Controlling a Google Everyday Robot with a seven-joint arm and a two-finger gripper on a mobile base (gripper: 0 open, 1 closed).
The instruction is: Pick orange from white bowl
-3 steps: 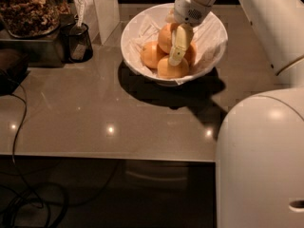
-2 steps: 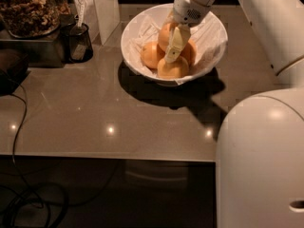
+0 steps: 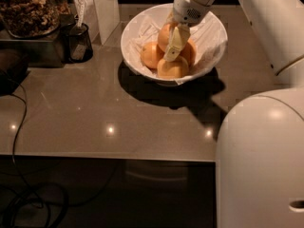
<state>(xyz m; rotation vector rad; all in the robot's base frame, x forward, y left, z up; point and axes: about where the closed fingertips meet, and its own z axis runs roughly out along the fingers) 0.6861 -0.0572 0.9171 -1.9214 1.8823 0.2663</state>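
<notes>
Grey-brown polished countertop [image 3: 95,103] carries the white bowl [image 3: 135,25] at about 12 o'clock of the view, lined with crumpled white paper [image 3: 209,34].

The bowl holds a pile of four fruits. The orange [image 3: 162,34] sits at 12 o'clock in the pile. A second orange fruit [image 3: 151,55] is at 9 o'clock and a third [image 3: 190,52] at 3 o'clock. A paler yellowish fruit [image 3: 172,69] is at 6 o'clock, against the near wall.

The arm enters from 1 o'clock. The gripper [image 3: 173,45] is down inside the bowl, slanted toward 7 o'clock. It lies across the right side of the orange, with its tip at the centre of the pile, just above the paler fruit.

Jaw state: partly open; cannot tell whether released or clenched. No fruit is seen lifted; all rest in the bowl.

At 10 o'clock of the bowl, well apart, stands a small dark mesh cup [image 3: 78,42]. A clear container of brown pieces [image 3: 28,8] is beyond it. A black cable [image 3: 18,122] runs down the left edge.
</notes>
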